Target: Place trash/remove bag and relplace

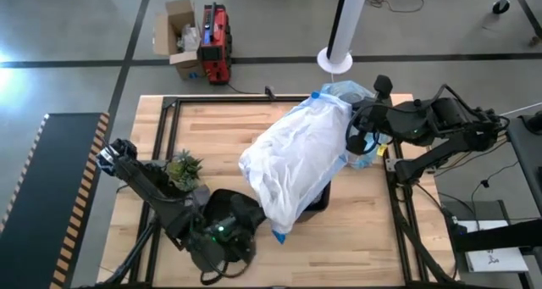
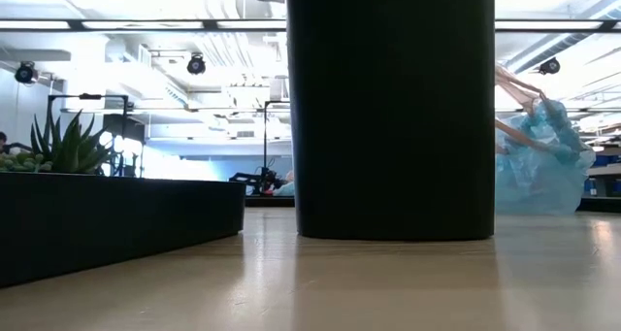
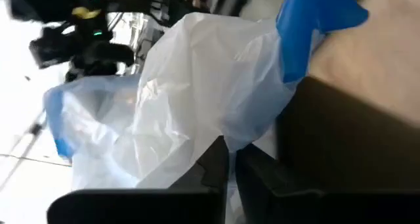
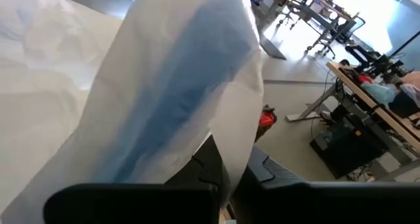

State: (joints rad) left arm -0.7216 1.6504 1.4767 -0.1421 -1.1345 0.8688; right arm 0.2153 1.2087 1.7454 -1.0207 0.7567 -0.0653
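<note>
Left gripper (image 1: 254,224) sits at the near edge of the table (image 1: 339,247), fingers (image 3: 259,178) pressed together on the lower end of the white bag (image 1: 296,158). In the left wrist view the thin film is pinched between the two dark fingers, with a bright blue tie strip (image 3: 308,23) hanging over the edge of the black bin (image 3: 348,138) alongside.

Just beyond that arm, a spiky green succulent (image 1: 183,169), with the bin's black lid beside it. Low view: lid (image 2: 116,219) low on the left with the succulent (image 2: 63,147) behind it, bin (image 2: 393,108) filling the centre as a tall dark block standing on the table (image 2: 388,282).

Mid-table: white bag drapes slantwise over the bin (image 1: 318,200), covering most of it; only a dark corner shows at the bag's near right.

Farther back, right side: right gripper (image 1: 360,136) clenched on the bag's upper end; the right wrist view shows the film (image 4: 164,99) gathered between its shut fingers (image 4: 210,161). Just beyond it lies the light-blue bag (image 1: 356,94), crumpled at the far right corner of the table; the low view shows it (image 2: 539,166) as a blue heap right of the bin.

Floor beyond the table: white pole base (image 1: 334,60), red case (image 1: 216,43), open cardboard box (image 1: 178,35).

No trash pieces can be made out.
</note>
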